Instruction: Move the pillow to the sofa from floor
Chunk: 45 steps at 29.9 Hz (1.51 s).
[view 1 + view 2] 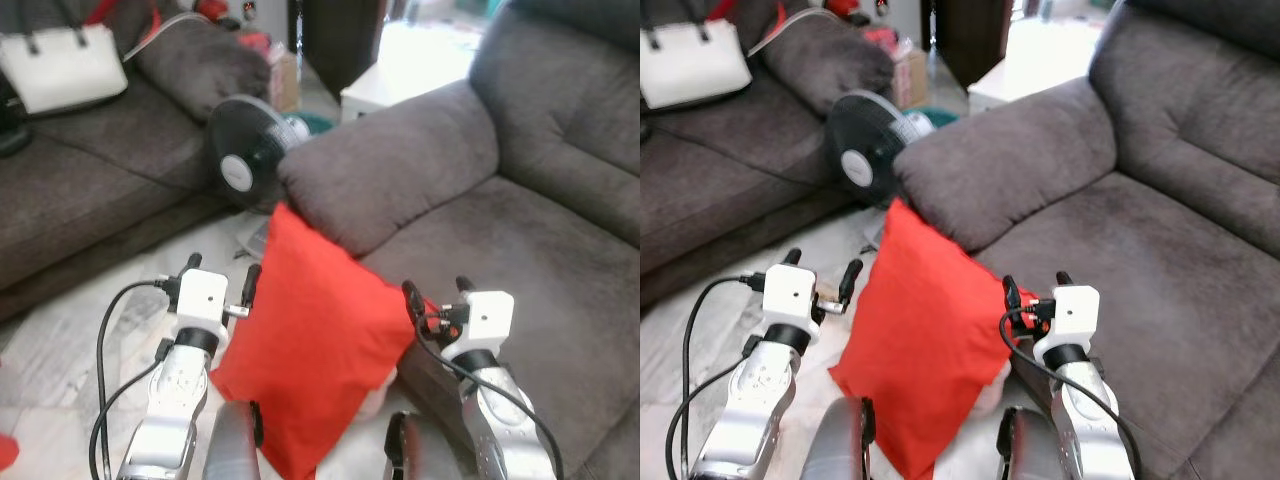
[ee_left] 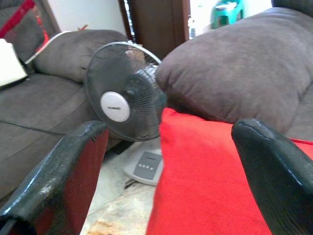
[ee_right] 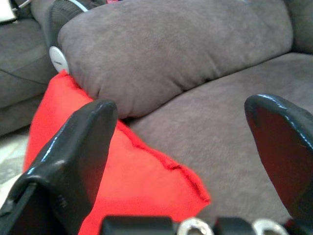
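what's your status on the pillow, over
Left gripper and right gripper open, flanking the red pillow. Pillow on the floor, leaning against the sofa armrest. Fan stands just beyond.

Both silver arms reach forward and slightly upward from the bottom of the head views, forearms roughly parallel, each ending in a white wrist block with black cables looping back along the arm. The left tool (image 1: pixel 222 275) stands with its two black fingers apart, one finger (image 2: pixel 63 181) at each side of its wrist view, the gap wide. The right tool (image 1: pixel 435 292) is likewise spread, its fingers (image 3: pixel 73 161) well separated. Whether either tool's fingertips press against anything is hard to tell from these angles. The two wrists sit at about the same height.
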Motion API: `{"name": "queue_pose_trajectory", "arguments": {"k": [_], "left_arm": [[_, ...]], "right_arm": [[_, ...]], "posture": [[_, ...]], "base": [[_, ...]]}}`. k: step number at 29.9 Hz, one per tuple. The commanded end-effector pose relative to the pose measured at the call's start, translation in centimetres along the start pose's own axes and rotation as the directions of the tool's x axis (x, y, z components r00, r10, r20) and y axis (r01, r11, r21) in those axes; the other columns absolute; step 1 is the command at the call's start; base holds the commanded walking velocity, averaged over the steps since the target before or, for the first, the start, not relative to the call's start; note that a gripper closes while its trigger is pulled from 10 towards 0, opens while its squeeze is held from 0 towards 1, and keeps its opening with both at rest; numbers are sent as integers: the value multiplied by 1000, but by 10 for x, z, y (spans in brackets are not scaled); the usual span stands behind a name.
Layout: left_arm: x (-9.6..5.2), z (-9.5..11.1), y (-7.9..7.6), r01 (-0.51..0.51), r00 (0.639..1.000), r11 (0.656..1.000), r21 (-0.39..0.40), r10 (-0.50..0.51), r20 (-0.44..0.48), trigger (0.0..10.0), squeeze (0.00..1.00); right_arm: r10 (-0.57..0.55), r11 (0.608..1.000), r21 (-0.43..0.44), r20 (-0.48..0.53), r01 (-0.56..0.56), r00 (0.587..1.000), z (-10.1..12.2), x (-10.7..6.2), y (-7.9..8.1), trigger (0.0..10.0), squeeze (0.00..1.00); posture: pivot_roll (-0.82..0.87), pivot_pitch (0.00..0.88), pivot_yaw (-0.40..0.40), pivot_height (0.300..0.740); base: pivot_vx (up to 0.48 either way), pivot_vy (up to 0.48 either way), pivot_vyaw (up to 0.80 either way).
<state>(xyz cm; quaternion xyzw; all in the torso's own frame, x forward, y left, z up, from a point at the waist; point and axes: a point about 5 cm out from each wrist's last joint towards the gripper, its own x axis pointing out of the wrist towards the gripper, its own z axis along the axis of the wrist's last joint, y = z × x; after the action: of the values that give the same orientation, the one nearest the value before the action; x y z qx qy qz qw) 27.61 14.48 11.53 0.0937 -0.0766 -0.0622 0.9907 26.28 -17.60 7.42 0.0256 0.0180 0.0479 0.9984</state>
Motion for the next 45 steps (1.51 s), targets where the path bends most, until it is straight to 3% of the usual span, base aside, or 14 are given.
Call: {"name": "queue_pose_trajectory", "arguments": {"k": [1,25,35,41,45], "left_arm": [[-2,-5,6,-11,1000,1000,9,12,-21,10000,0],[-3,-6,5,-7,999,1000,10,8,-31,10000,0],[-35,-39,25,-82,981,996,47,89,-170,10000,0],[-38,-39,27,-94,979,994,54,102,-175,10000,0],[-36,-37,26,-97,981,994,50,104,-165,10000,0]], "right_arm": [[12,1000,8,-13,-11,1000,-2,1,4,10000,0],[24,1000,2,-45,-24,999,-7,1,5,10000,0],[26,1000,-4,-103,-26,994,-18,6,5,10000,0],[0,999,52,-156,9,988,-28,13,0,10000,0],[-31,987,149,-202,62,979,-31,27,-5,10000,0]], "posture": [[139,74,-23,561],[141,82,-24,561],[151,86,-27,561],[159,88,-33,561],[164,87,-36,561]], "base": [[266,0,0],[209,0,0],[0,0,0],[0,0,0],[0,0,0]]}}
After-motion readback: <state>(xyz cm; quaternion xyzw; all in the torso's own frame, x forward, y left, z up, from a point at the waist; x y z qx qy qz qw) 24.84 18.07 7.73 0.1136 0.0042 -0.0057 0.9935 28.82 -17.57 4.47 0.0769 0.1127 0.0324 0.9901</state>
